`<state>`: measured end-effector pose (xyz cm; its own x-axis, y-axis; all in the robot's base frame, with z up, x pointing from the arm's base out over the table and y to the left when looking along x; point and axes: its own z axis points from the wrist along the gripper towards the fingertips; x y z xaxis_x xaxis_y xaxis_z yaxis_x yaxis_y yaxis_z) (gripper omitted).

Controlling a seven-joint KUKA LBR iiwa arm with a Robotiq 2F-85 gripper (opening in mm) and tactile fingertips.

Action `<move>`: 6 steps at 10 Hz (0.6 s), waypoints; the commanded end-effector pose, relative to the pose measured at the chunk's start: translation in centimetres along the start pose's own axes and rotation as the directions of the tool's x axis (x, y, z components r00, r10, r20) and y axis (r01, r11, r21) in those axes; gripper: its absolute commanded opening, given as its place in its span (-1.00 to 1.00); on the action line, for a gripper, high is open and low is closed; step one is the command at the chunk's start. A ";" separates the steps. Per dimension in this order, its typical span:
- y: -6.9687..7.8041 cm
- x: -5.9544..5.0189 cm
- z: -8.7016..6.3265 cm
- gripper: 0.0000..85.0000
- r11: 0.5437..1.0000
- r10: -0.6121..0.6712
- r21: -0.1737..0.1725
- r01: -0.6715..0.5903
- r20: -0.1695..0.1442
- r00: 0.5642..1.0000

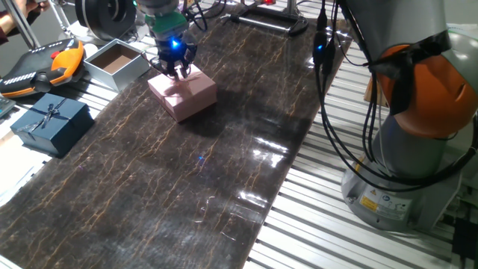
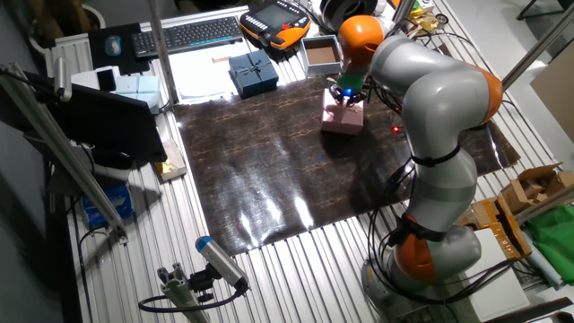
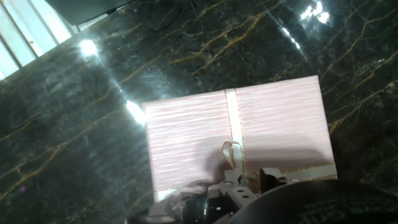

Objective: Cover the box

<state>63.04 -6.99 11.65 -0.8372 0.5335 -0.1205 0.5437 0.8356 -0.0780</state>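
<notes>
The pale pink box [image 1: 187, 93] stands on the dark marbled mat, with its matching lid resting on top, so the inside is hidden. It also shows in the other fixed view [image 2: 343, 118]. In the hand view the lid [image 3: 186, 137] fills the middle, crossed by a thin ribbon with a small bow loop [image 3: 231, 152]. My gripper [image 1: 173, 71] hangs right over the bow on the lid, blue light glowing, and touches or nearly touches it. Only the fingertips [image 3: 224, 188] peek in at the lower rim of the hand view, so the gap between them is unclear.
An open grey box with a brown inside [image 1: 116, 63] sits just behind and left of the pink box. A dark blue box with a bow [image 1: 48, 123] lies at the left. An orange teach pendant [image 1: 45, 67] rests at the back left. The arm's base [image 1: 418, 149] and cables stand on the right.
</notes>
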 end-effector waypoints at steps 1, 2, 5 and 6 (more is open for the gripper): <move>-0.1 0.0 -0.2 -0.40 1.000 -0.004 -0.004 0.004 -0.005 1.000; -0.4 0.0 -0.7 -0.40 1.000 -0.012 -0.012 0.012 -0.012 1.000; -1.6 1.0 -3.3 -0.98 0.998 -0.034 -0.054 0.031 -0.046 0.998; -1.9 1.0 -3.9 -0.98 0.997 -0.037 -0.065 0.033 -0.055 0.998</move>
<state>60.92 -7.50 15.56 -0.8591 0.5079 -0.0635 0.5098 0.8601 -0.0181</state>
